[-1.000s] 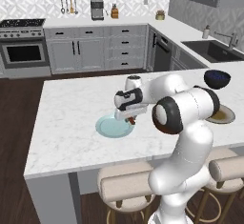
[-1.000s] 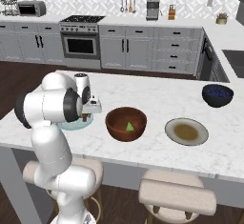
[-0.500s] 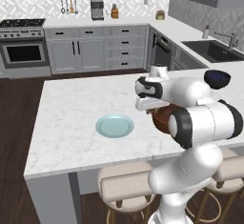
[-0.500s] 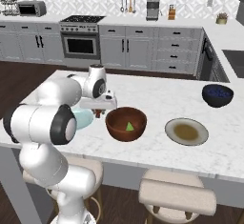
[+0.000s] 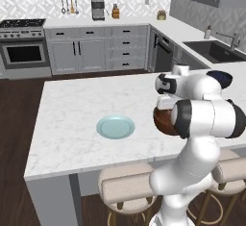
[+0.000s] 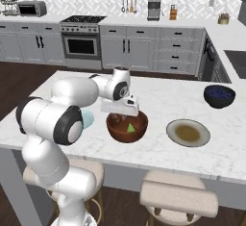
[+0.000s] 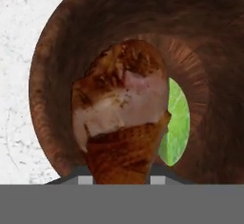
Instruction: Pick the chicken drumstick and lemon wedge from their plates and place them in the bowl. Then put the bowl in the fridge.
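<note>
My gripper (image 7: pixel 121 180) is shut on the chicken drumstick (image 7: pixel 121 118), a reddish-brown piece with a pale patch, and holds it just above the dark wooden bowl (image 7: pixel 62 66). At the bottom of that bowl lies the lime-coloured lemon wedge (image 7: pixel 177 123). From the right base view the hand (image 6: pixel 121 108) hovers over the bowl (image 6: pixel 139 124) with the lemon wedge (image 6: pixel 130 128) inside. The pale blue-green plate (image 5: pixel 115 126) lies bare on the island, left of the arm. In the left base view the bowl (image 5: pixel 162 121) is partly hidden behind my forearm. The fridge is out of view.
A beige plate with an olive centre (image 6: pixel 188 132) lies right of the bowl, bare. A dark blue bowl (image 6: pixel 219 95) stands farther right, near the sink side. Stools (image 6: pixel 175 198) stand along the island's near edge. Grey cabinets and a stove line the back wall.
My arm has swung from the blue-green plate across to the wooden bowl, carrying the drumstick with it. The plate is left bare.
</note>
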